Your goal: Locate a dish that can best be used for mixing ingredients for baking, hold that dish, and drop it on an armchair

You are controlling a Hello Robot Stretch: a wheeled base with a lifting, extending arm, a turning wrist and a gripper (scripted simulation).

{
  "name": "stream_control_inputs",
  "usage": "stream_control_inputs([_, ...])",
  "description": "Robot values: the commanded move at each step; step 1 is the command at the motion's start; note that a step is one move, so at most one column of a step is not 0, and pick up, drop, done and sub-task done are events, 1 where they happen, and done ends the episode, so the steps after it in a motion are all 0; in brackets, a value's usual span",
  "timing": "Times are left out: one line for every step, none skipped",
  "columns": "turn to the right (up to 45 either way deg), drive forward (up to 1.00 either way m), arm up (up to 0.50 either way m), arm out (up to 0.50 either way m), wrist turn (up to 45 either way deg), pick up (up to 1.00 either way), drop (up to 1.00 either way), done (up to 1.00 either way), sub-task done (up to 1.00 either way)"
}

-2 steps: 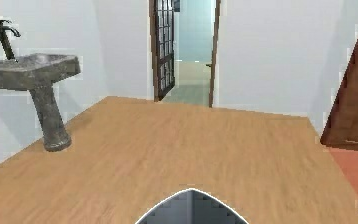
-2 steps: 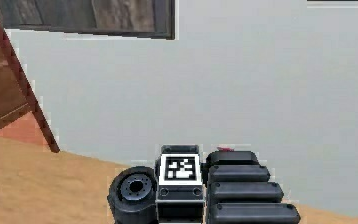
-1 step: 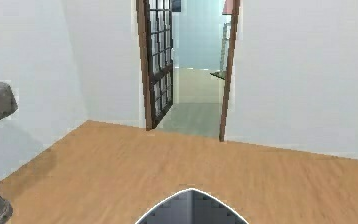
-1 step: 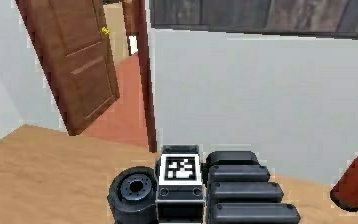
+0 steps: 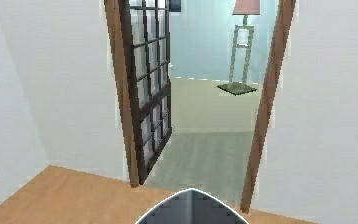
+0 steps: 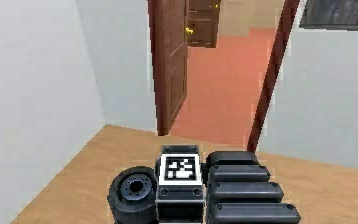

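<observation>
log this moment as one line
phase: likely searching | ahead: open glass-paned door, floor lamp in room beyond | arm side: open wooden door, reddish floor beyond

Arm side view: black ribbed arm (image 6: 252, 190) stacked short at 6 o'clock, white square marker with black marks (image 6: 179, 167) at its 9 o'clock, round black gripper (image 6: 135, 192) toward 8 o'clock, fingers indistinct, load undeterminable.

The base (image 5: 192, 208) is a dark grey rounded nose edged with a thin white rim. The arm (image 6: 249, 188) is matte black, stacked in ribbed, round-ended segments. Beside it sit a white square marker (image 6: 179, 168) printed with black blocks and a round black housing (image 6: 133, 194) with a recessed centre.
</observation>
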Motion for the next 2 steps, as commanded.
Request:
stream_control_inputs([0.0,1.0,0.0,0.0,0.0,0.0,0.0,0.0,0.0])
stream_control_inputs([0.0,0.15,0.0,0.0,0.0,0.0,0.0,0.0,0.0])
